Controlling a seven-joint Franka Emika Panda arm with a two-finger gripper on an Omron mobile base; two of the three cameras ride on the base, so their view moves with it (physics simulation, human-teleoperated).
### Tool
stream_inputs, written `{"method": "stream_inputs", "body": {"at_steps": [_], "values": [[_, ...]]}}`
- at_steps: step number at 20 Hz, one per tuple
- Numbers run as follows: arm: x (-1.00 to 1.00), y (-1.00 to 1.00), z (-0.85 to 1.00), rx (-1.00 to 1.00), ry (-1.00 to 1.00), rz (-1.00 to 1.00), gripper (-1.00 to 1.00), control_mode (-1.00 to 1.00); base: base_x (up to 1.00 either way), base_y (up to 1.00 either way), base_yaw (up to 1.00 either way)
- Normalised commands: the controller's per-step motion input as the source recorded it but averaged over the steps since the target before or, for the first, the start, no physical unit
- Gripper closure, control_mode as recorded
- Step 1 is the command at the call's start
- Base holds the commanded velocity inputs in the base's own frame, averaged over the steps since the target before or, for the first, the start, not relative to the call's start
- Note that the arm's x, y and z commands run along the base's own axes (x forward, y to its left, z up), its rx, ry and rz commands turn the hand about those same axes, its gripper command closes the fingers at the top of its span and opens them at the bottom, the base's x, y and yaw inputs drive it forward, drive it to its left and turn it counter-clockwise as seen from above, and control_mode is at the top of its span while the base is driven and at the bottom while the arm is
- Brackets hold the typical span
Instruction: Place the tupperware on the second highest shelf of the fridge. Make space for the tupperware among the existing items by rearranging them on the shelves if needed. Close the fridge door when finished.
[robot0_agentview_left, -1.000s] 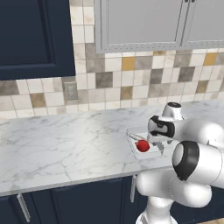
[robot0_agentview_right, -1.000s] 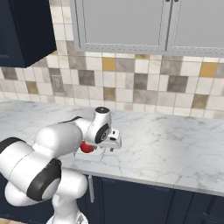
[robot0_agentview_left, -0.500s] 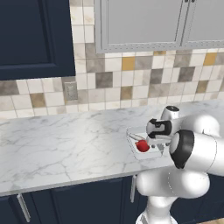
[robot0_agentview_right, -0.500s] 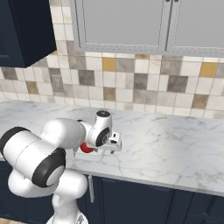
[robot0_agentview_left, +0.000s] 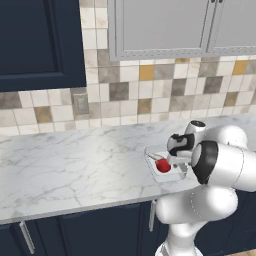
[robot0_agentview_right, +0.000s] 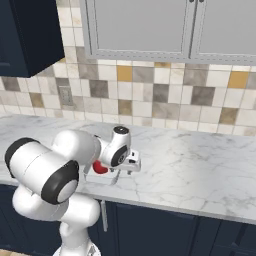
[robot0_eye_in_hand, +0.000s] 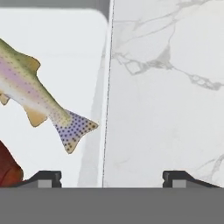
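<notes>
On the marble tabletop (robot0_agentview_left: 75, 170) sits the clear tupperware (robot0_agentview_left: 152, 167), near the front edge, with a fish (robot0_eye_in_hand: 30, 94) and a red lump (robot0_agentview_left: 163, 166) inside. The hand (robot0_eye_in_hand: 111, 177) hangs right over its rim, fingers apart, one either side of the wall.

Loads of open marble counter (robot0_agentview_left: 75, 170) left of the tupperware (robot0_agentview_left: 153, 165) and right of it in the right base view, nothing standing there. Inside the tub, a fish (robot0_eye_in_hand: 35, 94) and a red thing (robot0_agentview_left: 163, 166) take up room. Tiled backsplash (robot0_agentview_right: 165, 95) closes off the back.
</notes>
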Motion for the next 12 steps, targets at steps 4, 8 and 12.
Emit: {"method": "stream_inputs", "body": {"at_steps": [4,8,12], "values": [[0.04,0.00,-0.08,0.00,0.00,0.00,1.00,-1.00,0.00,0.00,0.00],[0.00,0.00,-0.01,0.00,0.00,0.00,1.00,-1.00,0.00,0.00,0.00],[-0.06,0.05,0.17,0.00,-0.03,0.00,1.00,-1.00,0.00,0.00,0.00]]}}
